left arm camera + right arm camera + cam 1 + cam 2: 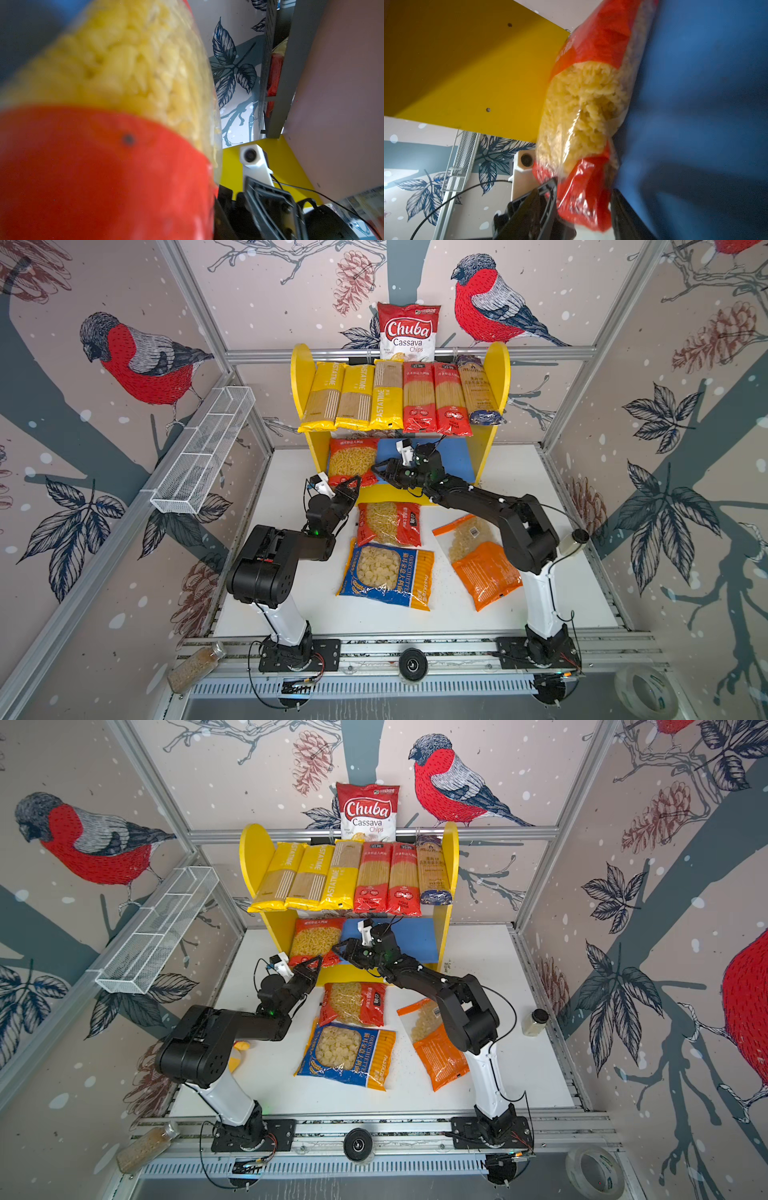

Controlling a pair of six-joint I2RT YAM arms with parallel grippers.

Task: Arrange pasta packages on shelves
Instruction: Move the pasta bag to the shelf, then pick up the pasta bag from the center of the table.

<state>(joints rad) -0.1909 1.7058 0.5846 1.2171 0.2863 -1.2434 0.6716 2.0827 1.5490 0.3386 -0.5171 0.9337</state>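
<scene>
The shelves are a yellow rack (496, 377). Its upper board carries three yellow, two red and one dark-blue long pasta packages. A red bag of short pasta (351, 460) (313, 940) (104, 176) (583, 116) leans on the blue lower board (457, 460) at its left end. My left gripper (355, 482) is at the bag's near corner. The bag covers about half of the left wrist view, and only one finger (223, 205) shows. My right gripper (378, 468) (583, 187) stands open with the bag's end loose between its fingers. Red (388, 524), blue (388, 574) and orange (486, 572) bags lie on the table.
A Chuba chips bag (409, 329) stands behind the rack's top. A white wire basket (208, 448) hangs on the left wall. A jar (195, 668) lies at the front left, a small bottle (573, 541) stands at the right, and a tape roll (644, 693) lies at the front right.
</scene>
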